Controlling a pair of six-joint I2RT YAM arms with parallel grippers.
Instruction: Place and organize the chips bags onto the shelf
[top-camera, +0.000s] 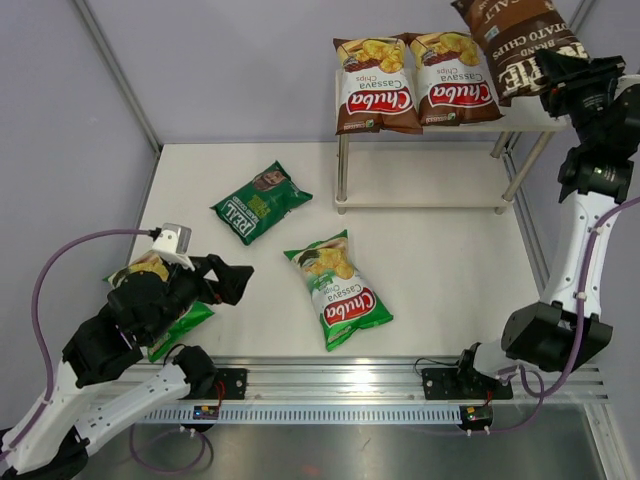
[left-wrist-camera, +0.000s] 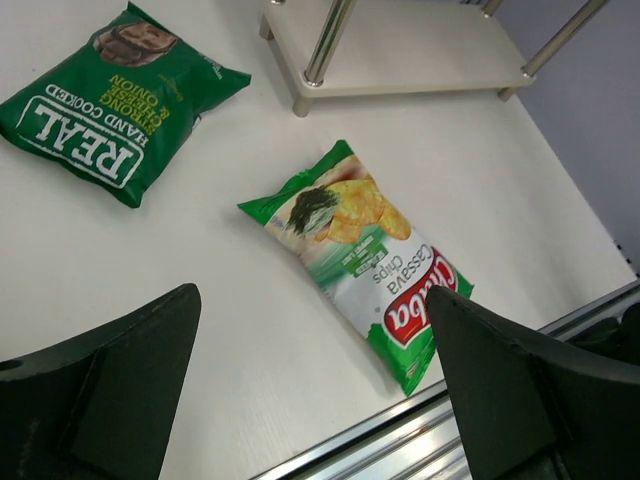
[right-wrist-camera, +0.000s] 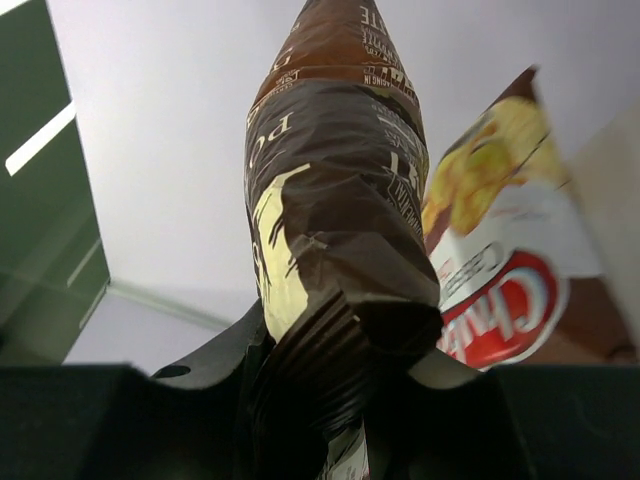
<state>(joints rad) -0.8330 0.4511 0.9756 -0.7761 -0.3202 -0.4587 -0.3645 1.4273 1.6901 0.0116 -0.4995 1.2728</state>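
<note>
The glossy dark-brown Kettle bag (top-camera: 512, 35), crinkled, is clamped by its crimped end in my right end effector (top-camera: 560, 80), over the cream-white two-tier shelf (top-camera: 420, 190). Just beside it, two glossy brown Chuba bags (top-camera: 378, 85) lie on the upper tier. Three remain, I judge: a dark-green REAL bag (left-wrist-camera: 90, 110) and a light-green Chuba bag (left-wrist-camera: 370, 270), flat on the white counter (left-wrist-camera: 220, 300) ahead of my wide-open left end effector (left-wrist-camera: 310, 390), and another light-green bag (top-camera: 180, 325) beneath it.

A lab test cell: grey panel walls (top-camera: 230, 60), aluminium mounting rail (top-camera: 340, 378)
</note>
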